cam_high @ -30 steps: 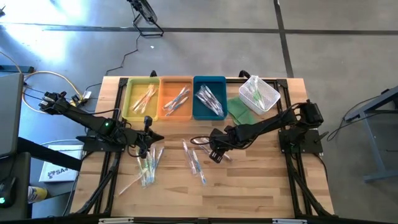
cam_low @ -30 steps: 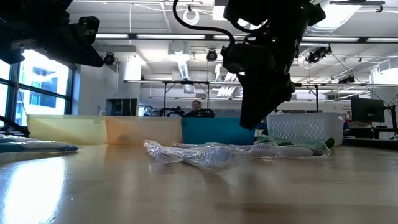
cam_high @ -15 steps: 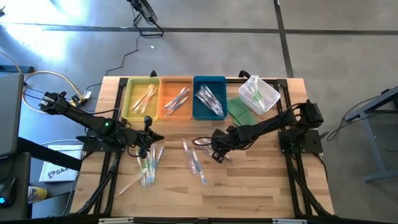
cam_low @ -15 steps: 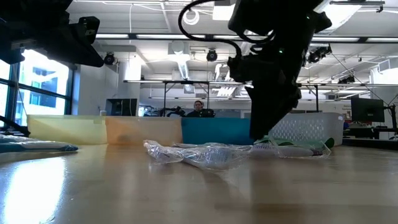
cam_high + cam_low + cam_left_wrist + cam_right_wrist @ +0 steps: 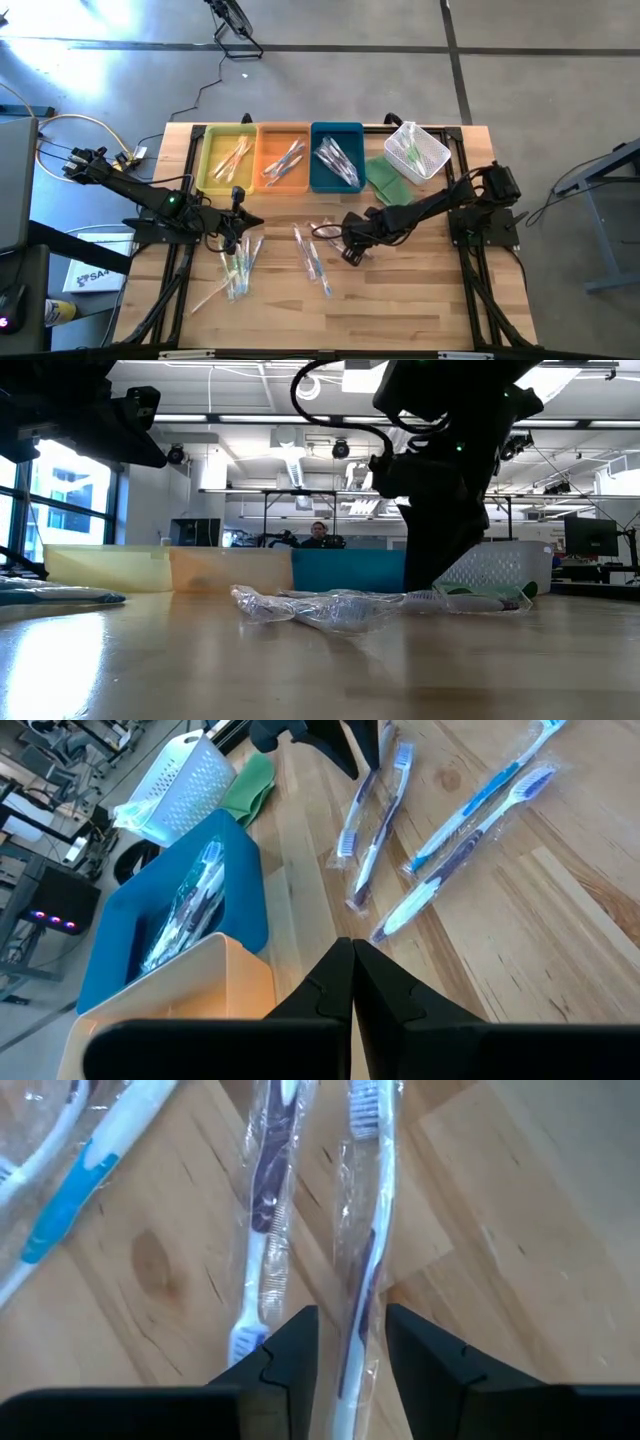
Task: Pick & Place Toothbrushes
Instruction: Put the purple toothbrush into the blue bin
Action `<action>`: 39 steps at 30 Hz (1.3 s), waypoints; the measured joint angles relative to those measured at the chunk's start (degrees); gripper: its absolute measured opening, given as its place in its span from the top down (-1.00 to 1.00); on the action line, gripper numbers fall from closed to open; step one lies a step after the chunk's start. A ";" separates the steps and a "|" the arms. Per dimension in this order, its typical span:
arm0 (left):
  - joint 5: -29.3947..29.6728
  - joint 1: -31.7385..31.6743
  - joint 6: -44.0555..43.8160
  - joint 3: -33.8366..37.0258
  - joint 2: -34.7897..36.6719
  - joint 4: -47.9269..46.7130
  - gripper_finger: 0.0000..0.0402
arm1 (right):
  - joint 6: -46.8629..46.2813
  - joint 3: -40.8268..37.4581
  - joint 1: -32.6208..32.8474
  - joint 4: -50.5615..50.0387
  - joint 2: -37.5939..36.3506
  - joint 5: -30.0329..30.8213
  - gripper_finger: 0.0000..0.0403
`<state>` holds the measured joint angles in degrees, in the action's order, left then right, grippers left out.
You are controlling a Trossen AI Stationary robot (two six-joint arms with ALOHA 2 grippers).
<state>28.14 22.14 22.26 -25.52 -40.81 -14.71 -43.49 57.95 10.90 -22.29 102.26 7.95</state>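
Several wrapped toothbrushes (image 5: 311,252) lie flat on the wooden table's middle, and another heap (image 5: 238,266) lies near the left arm. My right gripper (image 5: 350,247) points steeply down over the middle group, open. In the right wrist view its fingers (image 5: 292,1350) stand on either side of a purple-and-white toothbrush (image 5: 365,1260) that lies along the gap; I see no hold on it. A second purple toothbrush (image 5: 268,1200) lies beside it. My left gripper (image 5: 350,955) waits shut and holding nothing above the table's left part (image 5: 240,215).
Yellow (image 5: 228,158), orange (image 5: 283,158) and blue (image 5: 337,158) trays with wrapped toothbrushes in them stand along the far edge. A white mesh basket (image 5: 416,150) sits beside a green cloth (image 5: 385,178) at the far right. A person shows in the room behind (image 5: 319,532).
My right gripper has sunk toward the middle toothbrushes and shifted slightly toward the table's near edge, still pointing steeply down. The toothbrushes have not moved.
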 joint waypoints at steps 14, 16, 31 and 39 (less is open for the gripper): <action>0.02 -0.01 0.00 0.00 0.01 -0.43 0.98 | 0.13 0.24 0.70 2.80 4.18 0.86 0.50; 0.00 0.01 0.00 0.00 0.01 -0.47 0.98 | 0.14 0.20 0.70 2.69 4.15 1.28 0.58; 0.00 0.01 0.00 0.00 0.01 -0.45 0.98 | 0.18 0.00 0.70 2.24 3.12 1.09 0.95; 0.00 0.01 0.00 0.00 -0.01 -0.43 0.98 | 0.22 -0.02 0.59 1.26 -2.65 2.26 0.95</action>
<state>28.14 22.15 22.26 -25.52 -40.82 -15.14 -43.27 57.93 11.49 -21.02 99.61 10.20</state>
